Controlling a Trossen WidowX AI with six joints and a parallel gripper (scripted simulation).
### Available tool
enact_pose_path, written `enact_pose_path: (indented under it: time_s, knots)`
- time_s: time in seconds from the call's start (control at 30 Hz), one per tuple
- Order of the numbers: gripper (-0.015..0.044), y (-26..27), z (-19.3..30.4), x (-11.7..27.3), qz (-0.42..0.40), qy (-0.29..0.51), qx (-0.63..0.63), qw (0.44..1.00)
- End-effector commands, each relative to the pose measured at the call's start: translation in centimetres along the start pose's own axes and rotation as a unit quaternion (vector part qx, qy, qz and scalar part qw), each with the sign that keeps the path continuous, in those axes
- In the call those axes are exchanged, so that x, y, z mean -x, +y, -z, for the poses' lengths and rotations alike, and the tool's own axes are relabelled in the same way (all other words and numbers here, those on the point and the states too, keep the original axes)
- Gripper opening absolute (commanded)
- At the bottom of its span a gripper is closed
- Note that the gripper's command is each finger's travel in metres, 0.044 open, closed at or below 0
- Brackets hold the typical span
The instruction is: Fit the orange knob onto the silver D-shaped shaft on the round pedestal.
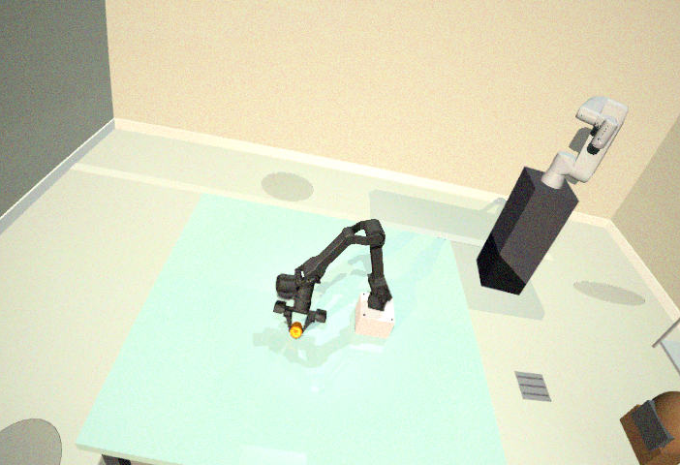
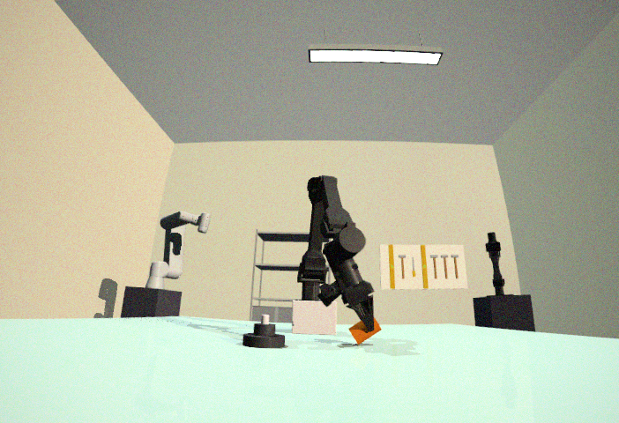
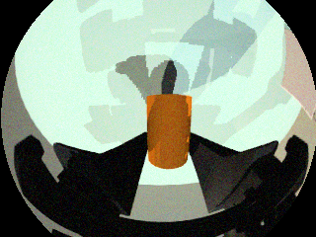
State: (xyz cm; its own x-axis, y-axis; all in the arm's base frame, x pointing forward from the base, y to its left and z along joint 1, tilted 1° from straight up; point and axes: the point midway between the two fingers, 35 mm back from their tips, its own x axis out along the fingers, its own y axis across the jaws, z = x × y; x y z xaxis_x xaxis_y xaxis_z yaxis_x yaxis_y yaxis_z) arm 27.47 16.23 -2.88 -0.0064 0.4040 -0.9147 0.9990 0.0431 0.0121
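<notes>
The orange knob (image 1: 295,331) (image 2: 358,333) (image 3: 169,120) is tilted, its lowest corner close to the table surface in the exterior view; I cannot tell whether it touches. My gripper (image 1: 296,326) (image 2: 369,327) (image 3: 168,136) is shut on the knob, with one finger on each side of it in the wrist view. The knob's hole cannot be made out. The round dark pedestal (image 2: 264,341) stands upright to the left of the gripper in the exterior view, with the pale shaft (image 2: 265,319) upright on top. The top view does not show the pedestal distinctly. The shaft's flat side cannot be made out.
The arm's pale pink base block (image 1: 374,325) (image 2: 314,317) stands on the pale green table (image 1: 214,394) (image 2: 170,379). In the exterior view it is behind and between the pedestal and knob. A white arm (image 1: 599,156) (image 2: 156,275) stands on a separate dark block.
</notes>
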Motion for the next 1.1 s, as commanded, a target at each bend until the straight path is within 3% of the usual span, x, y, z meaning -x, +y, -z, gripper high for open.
enact_pose_path:
  time_s: [0.0,1.07]
  knots:
    - [0.0179,-0.2,-0.4,0.2,0.001,0.032,0.001,0.999]
    - [0.0179,-0.3,-4.0,1.2,0.002,0.302,0.002,0.953]
